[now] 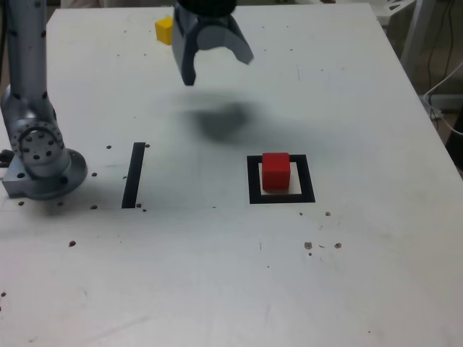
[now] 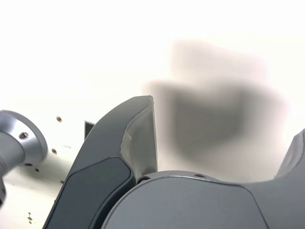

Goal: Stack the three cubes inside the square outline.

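A: "Where is the red cube?"
B: "The red cube sits inside the square outline. White shows on both sides of it and under it in the exterior view. Its top hides a bit of the black edge at the back."
A: "And the yellow cube?"
B: "The yellow cube is far at the back of the surface, up toward the exterior view's left. It is well apart from the red one. In that view it shows just beside one of the fingers."
A: "What are the fingers doing?"
B: "They are wide open and let go of everything. They hang over the surface, and their tips point down to it. The wrist view shows them spread too, with bright white between them and a blurry shadow below."
A: "What else is there?"
B: "A straight black strip lies on the exterior view's left. A round silver part of the arm is next to it, farther left. Little dark spots dot the white top. The wrist view shows a tiny bit of the strip peeking past one finger."
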